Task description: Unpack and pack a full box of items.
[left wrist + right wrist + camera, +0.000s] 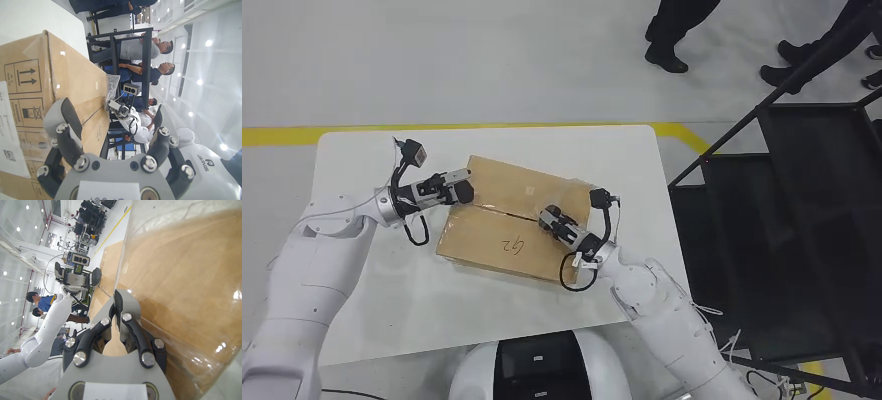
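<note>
A closed cardboard box (504,222) lies on the white table (362,310), with a seam (497,208) running along its top. My left gripper (460,187) is at the box's left end, open (114,117); one finger (70,113) is over the top edge near the seam's end, the other is off the box. My right gripper (547,217) is on top of the box by the seam, shut (115,299) on a strip of clear tape (124,262) that lifts off the cardboard. The left wrist view shows that tape (112,84) crumpled above the right gripper (111,105).
A black metal stair frame (782,210) stands close to the table's right edge. A yellow floor line (282,135) runs behind the table. Bare tabletop lies left of and in front of the box. People stand beyond the frame.
</note>
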`<state>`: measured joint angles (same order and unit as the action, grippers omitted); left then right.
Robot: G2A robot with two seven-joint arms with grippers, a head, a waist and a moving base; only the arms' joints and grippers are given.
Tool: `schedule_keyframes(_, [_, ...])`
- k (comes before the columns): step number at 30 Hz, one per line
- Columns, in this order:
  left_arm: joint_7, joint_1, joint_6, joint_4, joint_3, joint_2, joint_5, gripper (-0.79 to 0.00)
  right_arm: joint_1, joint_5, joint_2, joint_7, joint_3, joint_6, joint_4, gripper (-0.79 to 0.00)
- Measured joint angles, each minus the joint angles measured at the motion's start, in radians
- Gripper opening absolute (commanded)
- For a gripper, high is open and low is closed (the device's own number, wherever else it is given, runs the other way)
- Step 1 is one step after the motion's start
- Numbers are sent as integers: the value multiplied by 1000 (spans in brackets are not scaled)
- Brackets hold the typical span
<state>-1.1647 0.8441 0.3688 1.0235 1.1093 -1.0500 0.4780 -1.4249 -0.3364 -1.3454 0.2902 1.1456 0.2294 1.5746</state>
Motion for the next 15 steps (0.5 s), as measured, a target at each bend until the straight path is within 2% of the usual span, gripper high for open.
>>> schedule_keyframes(1, [1, 1, 1, 1, 2, 0, 2, 0, 0, -4, 0, 2, -1, -1, 0, -517])
schedule_keyframes(2, [2, 3, 3, 4, 5, 0, 5, 0, 1, -11, 1, 5, -3, -4, 1, -194])
schedule_keyframes(3, [3, 5, 6, 6, 9, 1, 10, 0, 3, -19, 1, 7, -4, -7, 2, 0])
schedule_keyframes(9, [-25, 34, 47, 41, 59, 7, 99, 0, 0, -49, 5, 34, -13, -16, 30, 0])
schedule_keyframes(15, [-16, 97, 101, 92, 161, 27, 181, 0, -31, -34, 13, 74, -1, -14, 88, 0])
